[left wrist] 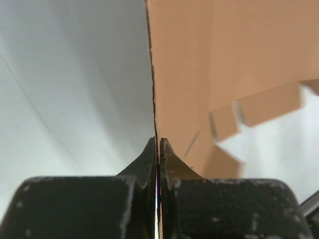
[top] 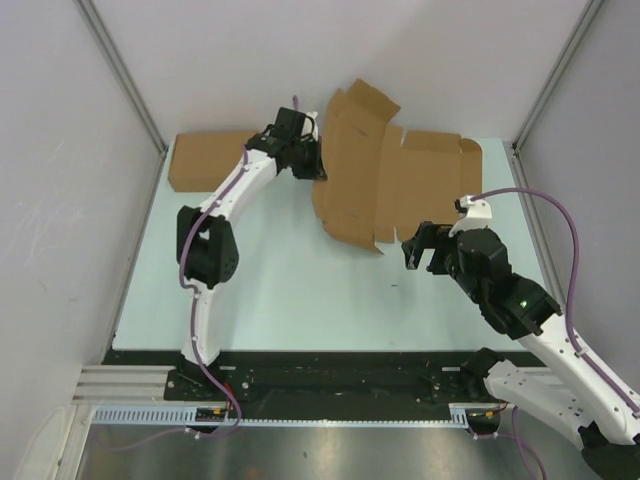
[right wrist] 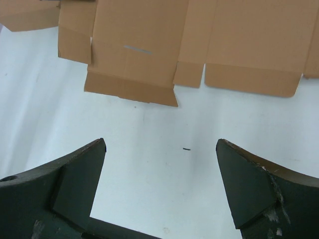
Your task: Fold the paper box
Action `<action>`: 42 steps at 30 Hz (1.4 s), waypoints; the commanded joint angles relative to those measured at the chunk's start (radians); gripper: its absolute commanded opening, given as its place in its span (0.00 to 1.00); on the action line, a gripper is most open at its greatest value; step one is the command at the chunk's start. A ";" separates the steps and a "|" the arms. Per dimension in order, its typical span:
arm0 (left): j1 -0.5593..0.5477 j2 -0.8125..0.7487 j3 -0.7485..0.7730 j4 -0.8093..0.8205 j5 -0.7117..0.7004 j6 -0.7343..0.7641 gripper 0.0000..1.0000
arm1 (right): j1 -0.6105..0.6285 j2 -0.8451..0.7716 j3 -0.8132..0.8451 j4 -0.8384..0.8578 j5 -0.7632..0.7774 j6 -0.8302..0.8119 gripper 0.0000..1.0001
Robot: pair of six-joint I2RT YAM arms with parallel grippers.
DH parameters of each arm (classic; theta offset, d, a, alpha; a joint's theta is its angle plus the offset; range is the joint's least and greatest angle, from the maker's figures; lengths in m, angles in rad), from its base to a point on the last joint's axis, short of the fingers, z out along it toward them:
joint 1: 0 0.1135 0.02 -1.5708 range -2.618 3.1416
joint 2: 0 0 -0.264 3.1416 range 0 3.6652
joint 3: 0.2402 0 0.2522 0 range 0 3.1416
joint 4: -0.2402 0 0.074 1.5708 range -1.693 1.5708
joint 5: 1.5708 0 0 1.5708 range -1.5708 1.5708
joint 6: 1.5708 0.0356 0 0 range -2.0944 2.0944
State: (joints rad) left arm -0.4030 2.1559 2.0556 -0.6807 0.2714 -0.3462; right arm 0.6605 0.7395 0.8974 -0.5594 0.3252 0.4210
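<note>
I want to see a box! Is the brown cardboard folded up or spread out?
Spread out. The paper box lies mostly flat, flaps sticking out; the left gripper pinches one edge.

A pale tabletop (top: 300, 300) is seen. The paper box (top: 400, 185), a brown die-cut sheet, is spread unfolded over the far-right part. Its near flaps & tabs are laid flat on the surface, while its left side is raised off it, at a slant. A closed brown cardboard box (top: 205, 158) is laid at the far-left corner, left of the sheet. A tiny dark speck (right wrist: 187, 148) is noted on bare tabletop, just beside the sheet's near edge.
</note>
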 commanded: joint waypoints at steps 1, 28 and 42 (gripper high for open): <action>-0.016 0.114 0.058 -0.281 -0.003 0.220 0.00 | -0.007 -0.006 0.005 -0.028 0.029 -0.027 1.00; -0.085 -0.082 -0.129 -0.178 -0.644 0.236 0.68 | -0.058 0.107 0.012 -0.025 -0.018 0.024 1.00; -0.150 -1.120 -1.346 0.458 -0.670 -0.768 1.00 | -0.027 0.175 0.012 0.049 0.011 0.044 1.00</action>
State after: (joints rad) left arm -0.4938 1.2415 1.0512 -0.4625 -0.3721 -0.6659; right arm 0.6140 0.9047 0.8974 -0.5632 0.3134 0.4477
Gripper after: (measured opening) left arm 0.996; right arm 0.993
